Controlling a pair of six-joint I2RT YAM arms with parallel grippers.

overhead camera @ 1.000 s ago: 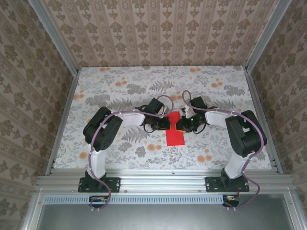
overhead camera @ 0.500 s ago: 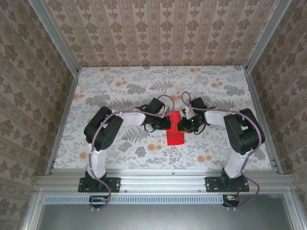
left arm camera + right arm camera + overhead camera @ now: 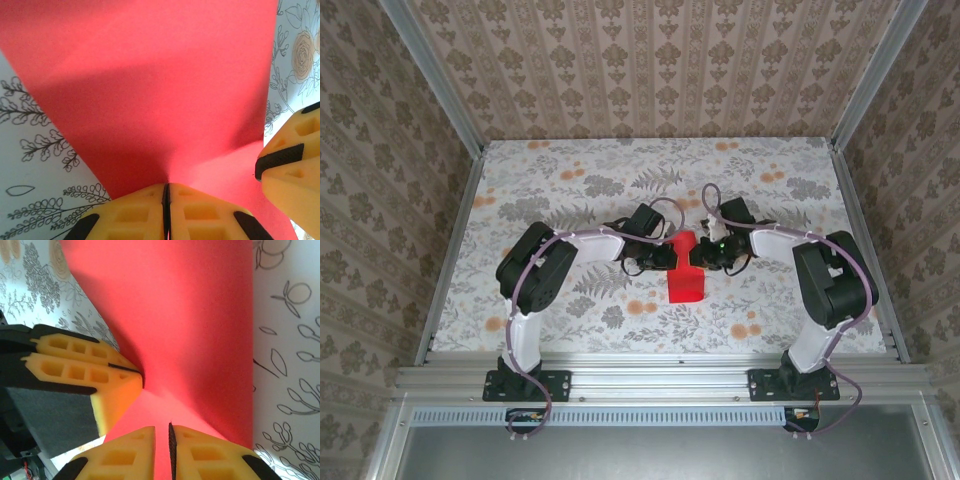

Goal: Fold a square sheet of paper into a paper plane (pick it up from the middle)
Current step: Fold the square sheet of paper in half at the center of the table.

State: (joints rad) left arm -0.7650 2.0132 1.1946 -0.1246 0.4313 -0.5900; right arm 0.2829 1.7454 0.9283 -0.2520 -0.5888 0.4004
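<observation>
A patterned, wallpaper-style enclosure (image 3: 650, 60) framed in aluminium rails (image 3: 660, 378) surrounds a table (image 3: 570, 170) covered in a grey leaf and orange flower print.

The left arm (image 3: 535, 270) and the right arm (image 3: 830, 275) rise from bases at the near edge and bend inward, meeting just in front of the table's middle.

The red paper (image 3: 685, 285) sits there as a narrow upright strip in the overhead view. Its far end is caught between the two wrists and its near end reaches toward the arm bases. Whether that near end rests on the cloth or hangs just above it cannot be told.

From the left wrist, the red paper (image 3: 150, 90) fans up and away in a broad creased sheet, with the printed cloth showing on either side. From the right wrist, the red paper (image 3: 190, 315) spreads the same way, its right edge running straight against the cloth.

The left gripper (image 3: 665, 258) comes at the strip from the left and the right gripper (image 3: 700, 255) from the right, the two close together.

The left gripper (image 3: 166, 186) has its yellow fingers pressed flat together, pinching the paper's edge at the seam. The right gripper (image 3: 162, 427) holds its jaws a thin slit apart, with red paper running into the slit, not clamped on the sheet.

Each wrist camera catches the other's tool. The right gripper (image 3: 290, 160) touches the sheet at lower right, and the left gripper (image 3: 100, 375) bites the paper from the left.
</observation>
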